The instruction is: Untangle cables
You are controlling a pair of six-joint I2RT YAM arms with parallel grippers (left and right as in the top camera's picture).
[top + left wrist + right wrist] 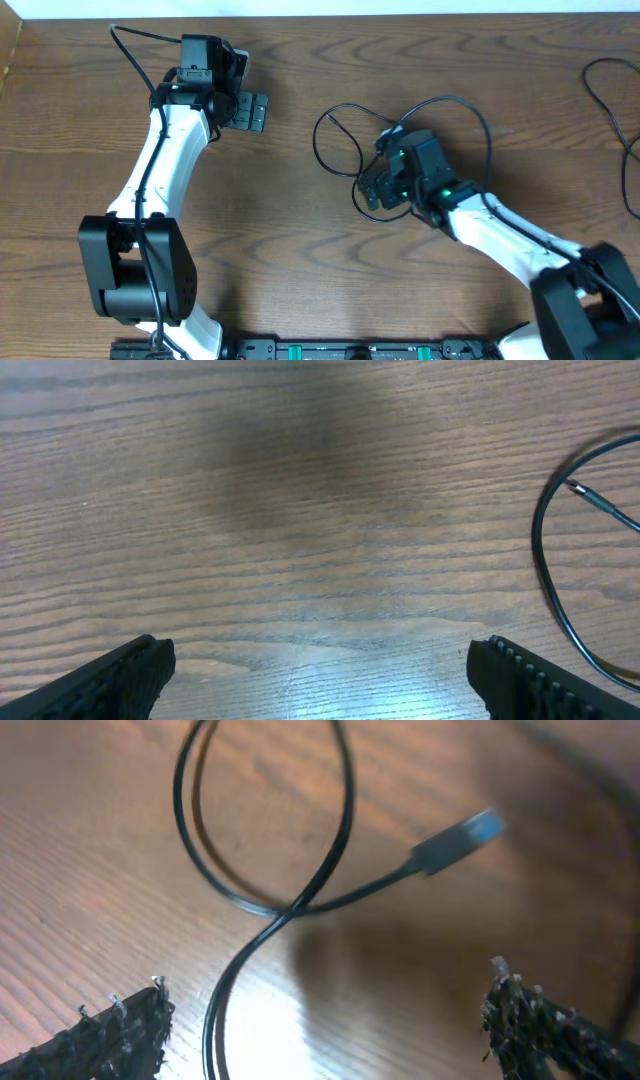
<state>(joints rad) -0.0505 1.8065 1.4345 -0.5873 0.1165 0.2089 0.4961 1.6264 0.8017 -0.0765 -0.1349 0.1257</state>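
A thin black cable [338, 140] lies in loops at the table's middle, and the right arm's own cord arcs over my right gripper [372, 190]. In the right wrist view the cable [290, 905] crosses itself in a loop, and its plug [455, 840] lies to the right. My right gripper [325, 995] is open just above the table, and a strand runs between its fingers near the left one. My left gripper [245, 110] is open and empty at the far left. In its wrist view, where the left gripper [320, 660] is open, a cable loop [545, 560] shows at the right. No white cable is in view.
Another black cable [610, 100] curls at the table's far right edge. Thick black cords run along both arms. The table's back edge [320, 12] is just behind the left gripper.
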